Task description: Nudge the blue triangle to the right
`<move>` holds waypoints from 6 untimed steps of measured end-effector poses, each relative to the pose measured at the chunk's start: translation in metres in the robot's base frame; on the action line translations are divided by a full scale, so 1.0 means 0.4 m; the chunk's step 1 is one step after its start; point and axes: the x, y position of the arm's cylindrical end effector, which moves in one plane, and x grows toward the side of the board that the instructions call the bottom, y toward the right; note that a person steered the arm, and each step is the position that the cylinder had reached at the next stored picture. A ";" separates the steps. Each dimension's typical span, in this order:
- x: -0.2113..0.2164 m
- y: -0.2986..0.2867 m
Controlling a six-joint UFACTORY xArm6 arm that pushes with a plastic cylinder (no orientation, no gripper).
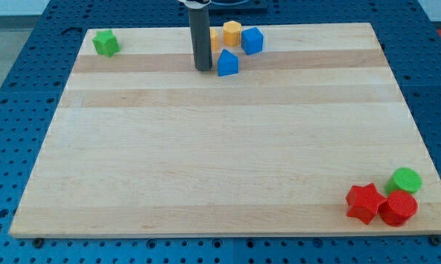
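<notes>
At the view's bottom right corner of the counter [206, 169], 3 blocks cluster: a red star [364, 202] touching a red cylinder [398, 208], with a green cylinder [405, 180] just above them. Far up near the view's top, the blue triangle [227, 63] sits just to the right of my tip [204, 68], which looks close to touching its left side. Behind it are a blue cube [252, 40], a yellow hexagon [231, 33] and an orange block [214, 39] partly hidden by the rod. A green star [105, 43] lies alone at the top left. There is no gripper on this arm, only the rod.
</notes>
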 end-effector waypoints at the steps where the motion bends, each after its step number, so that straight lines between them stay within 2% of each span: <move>1: 0.000 0.004; 6: -0.026 0.046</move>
